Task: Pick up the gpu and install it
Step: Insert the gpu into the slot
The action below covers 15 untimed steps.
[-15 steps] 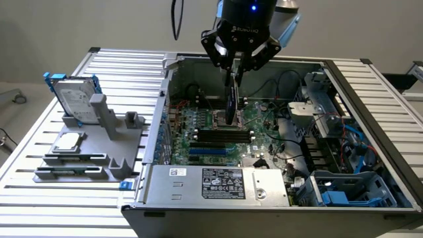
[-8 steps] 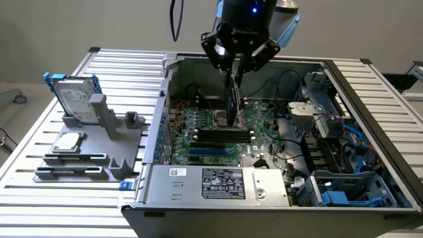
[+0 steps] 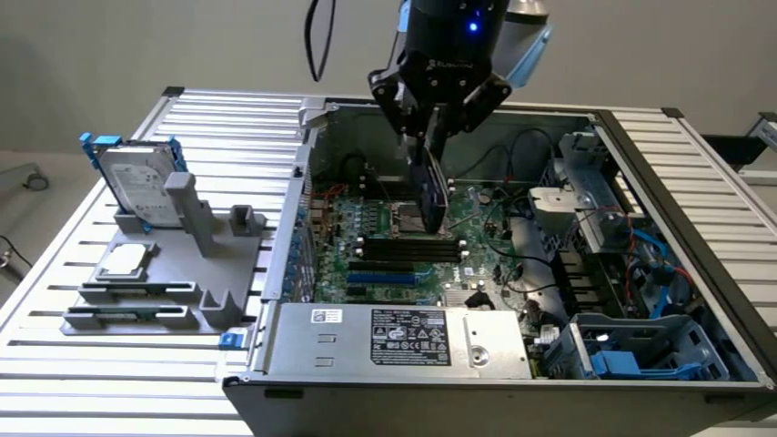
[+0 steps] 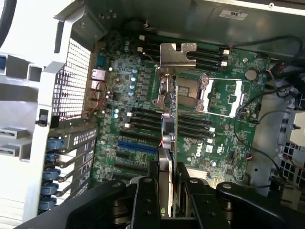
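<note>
gripper: above the open computer case, jaws clamped on the gpu, one finger on each flat face

gpu: off the table, held edge-on, long side roughly level in the fingers, silver bracket at the end away from them

where it hangs: over the motherboard, around the CPU socket and the black memory slots. Can't tell if the low edge touches the board or just floats above it

room around the card: open on both faces, the case walls are well apart from it. Loose black cables sit off toward the exterior view's right

blue slot: bare, beside the card and nearer the case's perforated rear wall

slot covers with blue clips: lined up along that rear wall

power supply: fills the case's near edge in the exterior view

table: slatted metal, case on it toward the exterior view's right

grey holder: near the table's edge on the exterior view's left, carrying the blue-framed hard drive standing up and the small square silver chip lying flat
</note>
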Tool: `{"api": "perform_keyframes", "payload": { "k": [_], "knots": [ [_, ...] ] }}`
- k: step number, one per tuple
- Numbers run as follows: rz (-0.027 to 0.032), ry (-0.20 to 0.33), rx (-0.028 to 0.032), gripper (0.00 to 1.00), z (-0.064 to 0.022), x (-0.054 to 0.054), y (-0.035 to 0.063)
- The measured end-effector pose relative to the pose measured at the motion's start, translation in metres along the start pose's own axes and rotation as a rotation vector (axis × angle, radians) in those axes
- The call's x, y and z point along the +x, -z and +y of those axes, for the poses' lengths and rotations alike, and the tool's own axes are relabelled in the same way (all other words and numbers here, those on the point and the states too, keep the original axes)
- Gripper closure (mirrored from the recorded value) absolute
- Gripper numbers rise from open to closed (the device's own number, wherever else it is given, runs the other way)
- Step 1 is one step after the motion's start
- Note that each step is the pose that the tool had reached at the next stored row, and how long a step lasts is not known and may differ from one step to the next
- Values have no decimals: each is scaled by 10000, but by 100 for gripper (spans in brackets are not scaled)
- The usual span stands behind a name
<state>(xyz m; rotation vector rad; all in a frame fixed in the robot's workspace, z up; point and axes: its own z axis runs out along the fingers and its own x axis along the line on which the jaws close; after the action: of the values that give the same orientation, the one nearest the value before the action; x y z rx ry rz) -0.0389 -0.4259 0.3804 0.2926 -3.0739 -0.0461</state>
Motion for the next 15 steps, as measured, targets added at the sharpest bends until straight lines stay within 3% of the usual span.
{"api": "perform_keyframes", "payload": {
  "k": [15],
  "knots": [
    [95,2714,138,74,-4,-5,-104]
  ]
}}
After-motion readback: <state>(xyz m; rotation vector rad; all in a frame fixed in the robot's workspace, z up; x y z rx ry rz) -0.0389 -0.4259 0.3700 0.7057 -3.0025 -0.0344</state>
